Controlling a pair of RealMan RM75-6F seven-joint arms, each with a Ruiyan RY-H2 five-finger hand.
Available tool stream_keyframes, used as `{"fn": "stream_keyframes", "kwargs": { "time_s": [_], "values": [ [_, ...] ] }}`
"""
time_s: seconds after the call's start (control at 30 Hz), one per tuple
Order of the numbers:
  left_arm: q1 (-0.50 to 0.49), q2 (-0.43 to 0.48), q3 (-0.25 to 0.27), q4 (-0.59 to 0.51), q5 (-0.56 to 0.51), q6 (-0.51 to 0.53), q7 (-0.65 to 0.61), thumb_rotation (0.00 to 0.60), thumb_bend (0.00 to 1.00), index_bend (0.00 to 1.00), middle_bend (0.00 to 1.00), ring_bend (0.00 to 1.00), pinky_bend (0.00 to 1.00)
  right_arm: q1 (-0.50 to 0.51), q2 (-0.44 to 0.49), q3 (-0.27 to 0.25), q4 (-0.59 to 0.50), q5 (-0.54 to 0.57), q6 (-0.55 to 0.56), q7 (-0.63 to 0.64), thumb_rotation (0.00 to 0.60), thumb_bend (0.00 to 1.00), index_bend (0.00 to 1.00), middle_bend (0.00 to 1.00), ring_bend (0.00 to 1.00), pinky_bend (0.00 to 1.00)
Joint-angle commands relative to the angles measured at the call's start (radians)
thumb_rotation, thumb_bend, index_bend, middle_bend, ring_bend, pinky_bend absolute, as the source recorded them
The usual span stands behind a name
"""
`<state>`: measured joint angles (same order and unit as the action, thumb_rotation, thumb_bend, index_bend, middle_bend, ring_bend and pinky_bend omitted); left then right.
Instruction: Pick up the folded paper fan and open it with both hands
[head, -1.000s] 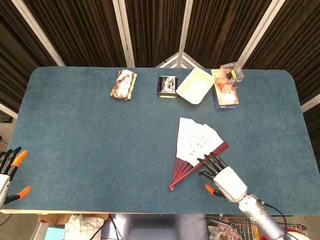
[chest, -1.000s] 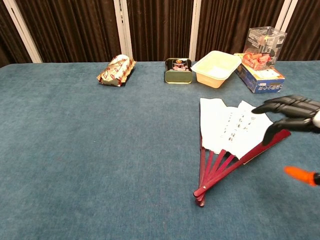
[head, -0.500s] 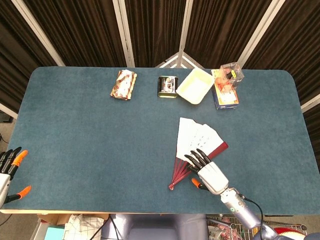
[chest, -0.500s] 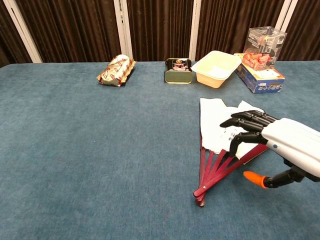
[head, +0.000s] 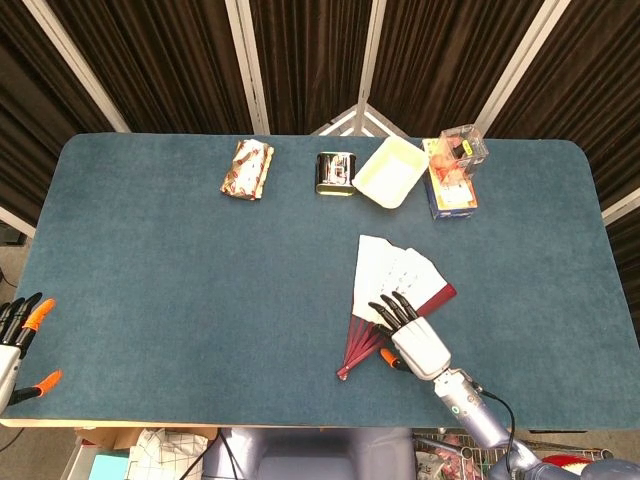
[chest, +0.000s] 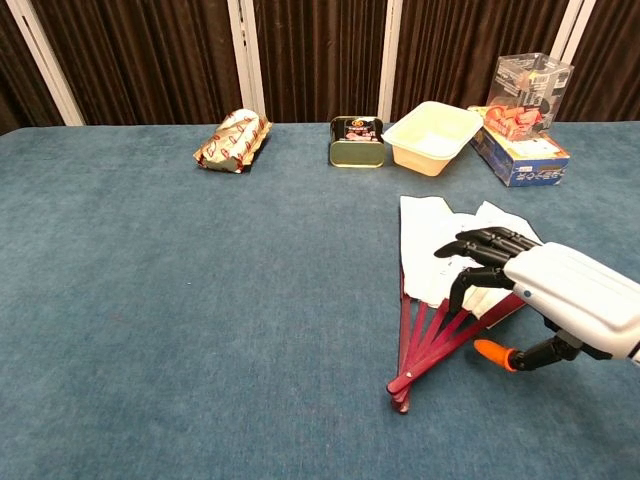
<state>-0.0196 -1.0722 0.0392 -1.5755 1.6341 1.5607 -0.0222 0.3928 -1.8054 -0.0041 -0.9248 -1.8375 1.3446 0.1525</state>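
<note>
A partly spread paper fan (head: 392, 285) lies flat on the blue table (head: 180, 270), right of centre. The right hand (head: 415, 340) hovers over its red ribs, dark fingers (chest: 478, 243) extended and slightly apart, holding nothing. The left hand (head: 14, 340) hovers at the table's left edge, fingers spread and empty.

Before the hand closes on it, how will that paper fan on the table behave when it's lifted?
Probably light: the paper fan is thin white paper on slim red ribs. Lying partly spread, its leaves may swing or slide shut. The paper likely creases under the right hand.
</note>
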Motion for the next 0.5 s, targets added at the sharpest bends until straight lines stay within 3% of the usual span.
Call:
{"fn": "stream_keyframes", "kwargs": {
  "time_s": [0.03,0.37,0.5],
  "values": [
    [0.001,0.0,0.0,0.0,-0.001,0.001,0.0,0.6,0.05,0.0,0.0,0.0,0.0,0.001,-0.012,-0.006,0.018,0.009,0.004,0.01,0.6,0.36,0.43,0.15,0.01,0.0],
    [0.001,0.002,-0.001,-0.002,-0.005,0.0,0.001,0.6,0.05,0.0,0.0,0.0,0.0,0.003,-0.042,-0.027,0.051,0.025,0.008,0.021,0.6,0.36,0.46,0.16,0.01,0.0],
    [0.001,0.002,-0.001,-0.002,-0.006,-0.001,0.002,0.6,0.05,0.0,0.0,0.0,0.0,0.004,-0.049,-0.031,0.059,0.031,0.011,0.025,0.6,0.36,0.54,0.19,0.01,0.0]
  ]
}}
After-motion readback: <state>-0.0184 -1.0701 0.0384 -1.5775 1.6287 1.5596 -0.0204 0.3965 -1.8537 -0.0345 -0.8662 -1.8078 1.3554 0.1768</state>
